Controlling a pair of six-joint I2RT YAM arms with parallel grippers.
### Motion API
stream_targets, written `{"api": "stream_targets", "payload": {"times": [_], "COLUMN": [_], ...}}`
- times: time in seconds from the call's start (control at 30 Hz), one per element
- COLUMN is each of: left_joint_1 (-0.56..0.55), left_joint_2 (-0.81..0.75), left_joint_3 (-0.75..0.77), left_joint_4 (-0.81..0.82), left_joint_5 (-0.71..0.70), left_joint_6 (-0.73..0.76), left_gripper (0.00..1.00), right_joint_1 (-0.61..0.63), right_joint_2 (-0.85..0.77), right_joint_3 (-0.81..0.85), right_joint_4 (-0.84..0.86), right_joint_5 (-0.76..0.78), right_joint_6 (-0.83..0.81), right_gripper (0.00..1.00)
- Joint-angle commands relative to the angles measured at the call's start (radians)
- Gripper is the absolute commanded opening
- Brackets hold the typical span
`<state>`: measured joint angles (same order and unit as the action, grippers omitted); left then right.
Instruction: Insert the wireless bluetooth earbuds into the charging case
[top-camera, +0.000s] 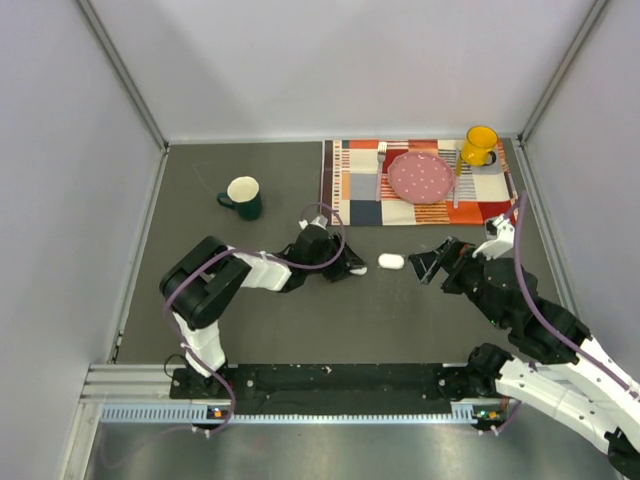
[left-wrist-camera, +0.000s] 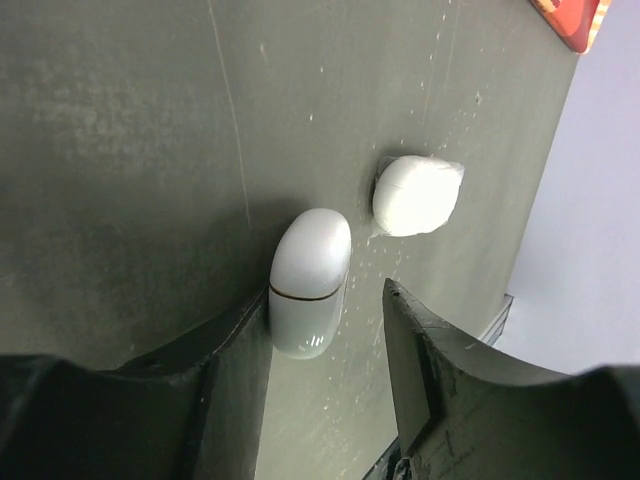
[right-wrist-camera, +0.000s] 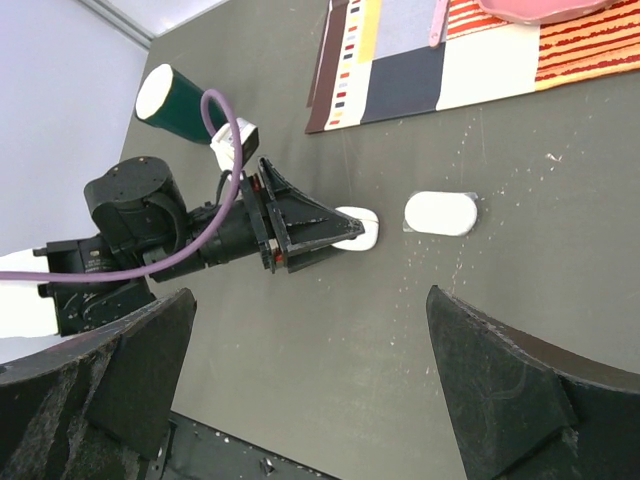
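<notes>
While the charging case (left-wrist-camera: 308, 285) lay closed on the bench (left-wrist-camera: 120, 150), you had the left gripper (left-wrist-camera: 327, 300) released around it, with one finger touching its side and the other clear. A white oval object (left-wrist-camera: 417, 195) lay just beyond. Your right gripper (right-wrist-camera: 308, 295) hung wide open nearby, grasping nothing.

Top view's no help on the case (top-camera: 357, 268): it's mostly tucked under the left gripper (top-camera: 350, 266), just a white sliver poking out. In the wrist view its lid is closed, so the inside is hidden. White blob (left-wrist-camera: 415, 195) just ahead of that gripper, can't tell what it is. The plate (right-wrist-camera: 545, 8) beyond the right gripper (right-wrist-camera: 308, 300) is cut off up top.
</notes>
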<state>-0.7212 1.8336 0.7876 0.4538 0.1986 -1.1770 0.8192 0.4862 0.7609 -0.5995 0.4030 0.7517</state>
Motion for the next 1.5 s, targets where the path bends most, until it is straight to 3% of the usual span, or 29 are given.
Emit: {"api": "stream_targets", "payload": {"times": [0.0, 0.33, 0.5, 0.83, 0.87, 0.93, 1.0, 1.13, 1.2, 1.3, 1.37, 1.47], "left_joint_1": [-0.001, 0.003, 0.003, 0.005, 0.005, 0.005, 0.008, 0.011, 0.011, 0.011, 0.011, 0.011], "left_joint_2": [-0.065, -0.160, -0.244, -0.654, -0.689, -0.798, -0.906, -1.089, -1.193, -1.295, -1.327, -1.335], "left_joint_3": [-0.021, -0.028, 0.025, -0.028, -0.036, -0.069, -0.094, -0.174, -0.203, -0.235, -0.235, -0.231], "left_joint_4": [-0.084, -0.246, -0.504, -0.630, -0.642, -0.659, -0.681, -0.689, -0.661, -0.649, -0.653, -0.679], "left_joint_5": [-0.062, -0.157, -0.289, -0.525, -0.547, -0.626, -0.677, -0.804, -0.800, -0.739, -0.620, -0.613], "left_joint_6": [0.053, 0.200, 0.319, 0.572, 0.582, 0.606, 0.628, 0.689, 0.762, 0.859, 0.934, 0.965], "left_gripper": [0.53, 0.54, 0.55, 0.60, 0.62, 0.77, 0.99, 0.99, 0.99, 0.99, 0.99, 0.99], "right_joint_1": [-0.008, -0.008, -0.008, -0.015, -0.023, -0.031, -0.041, -0.072, -0.123, -0.311, -0.460, -0.583], "right_joint_2": [0.000, 0.005, 0.005, 0.043, 0.049, 0.083, 0.109, 0.176, 0.189, 0.210, 0.232, 0.287], "right_joint_3": [0.020, 0.022, 0.009, -0.015, -0.017, -0.017, -0.009, 0.024, 0.037, 0.048, 0.049, 0.034], "right_joint_4": [0.009, 0.007, -0.009, -0.100, -0.103, -0.112, -0.118, -0.138, -0.144, -0.145, -0.134, -0.106], "right_joint_5": [-0.004, -0.020, 0.002, 0.109, 0.108, 0.102, 0.103, 0.158, 0.155, 0.050, -0.045, -0.115], "right_joint_6": [0.001, 0.028, 0.005, -0.023, -0.020, -0.011, -0.011, -0.038, -0.072, -0.121, -0.146, -0.186], "right_gripper": [0.99, 0.99, 0.99, 0.99, 0.99, 0.99, 0.99, 0.99, 0.99, 0.99, 0.99, 0.99]}}
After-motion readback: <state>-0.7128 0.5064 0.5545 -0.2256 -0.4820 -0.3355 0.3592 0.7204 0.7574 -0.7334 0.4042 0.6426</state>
